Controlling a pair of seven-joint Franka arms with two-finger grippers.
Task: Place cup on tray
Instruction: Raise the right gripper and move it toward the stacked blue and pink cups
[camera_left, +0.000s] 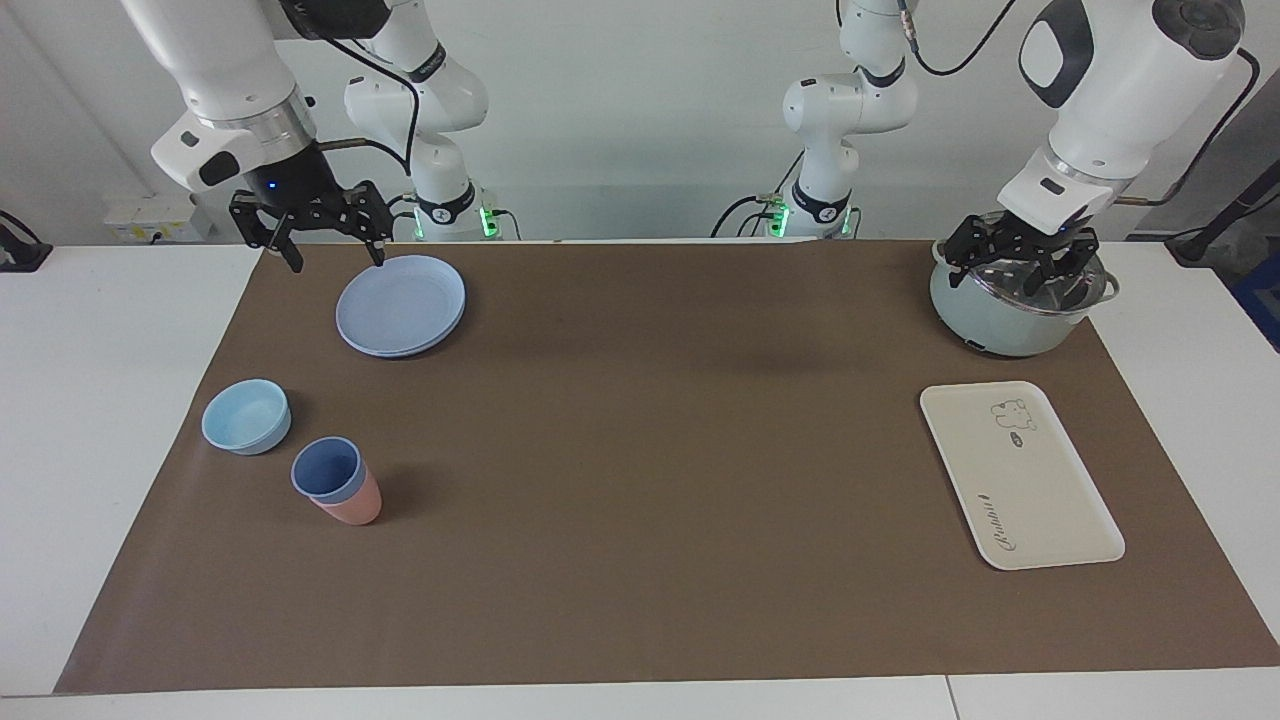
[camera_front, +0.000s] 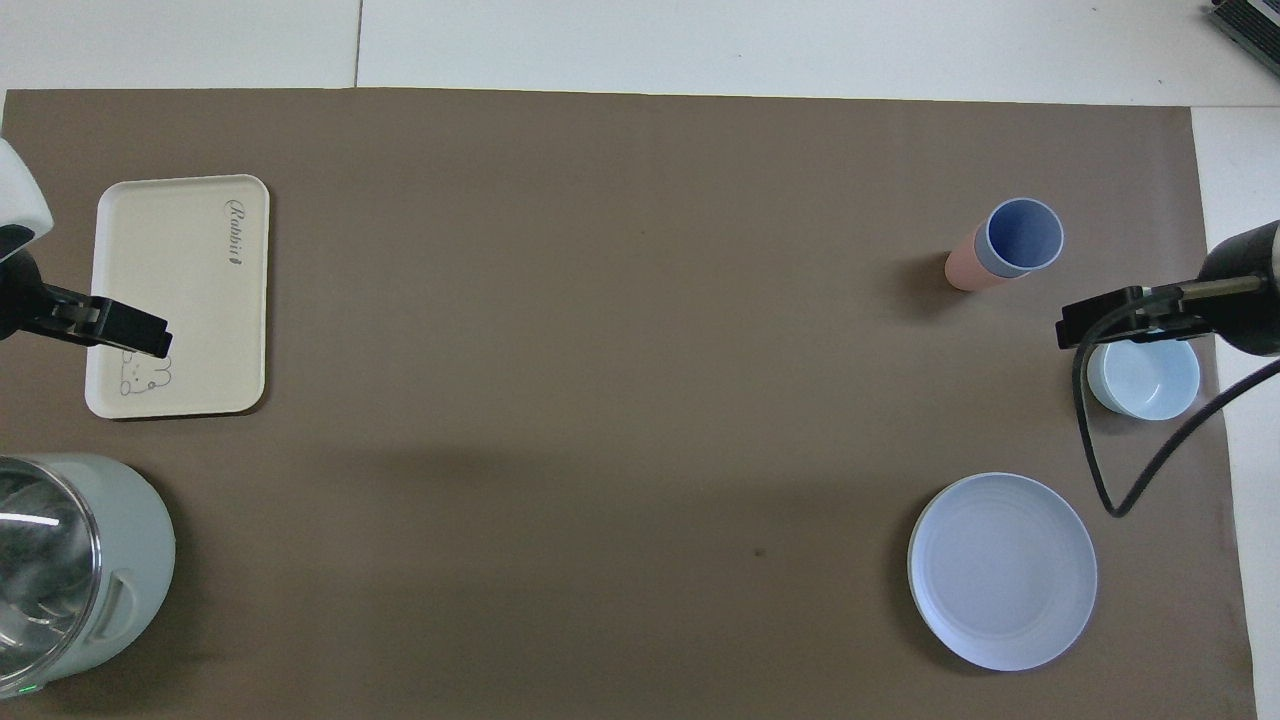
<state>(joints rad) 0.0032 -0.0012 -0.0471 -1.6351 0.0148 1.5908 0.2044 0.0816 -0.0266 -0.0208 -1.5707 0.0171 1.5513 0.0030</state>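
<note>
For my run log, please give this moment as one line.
cup: nested in pink tumbler | tray: bare | left tool: open, over tray | right tool: open, beside plate

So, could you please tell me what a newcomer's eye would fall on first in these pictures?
Probably the blue cup nested inside a pink tumbler, beside the light-blue bowl at the right arm's end of the brown mat. The bare cream tray lies at the left arm's end. The open right gripper hangs beside the round blue plate; the left gripper hovers over the tray.
</note>
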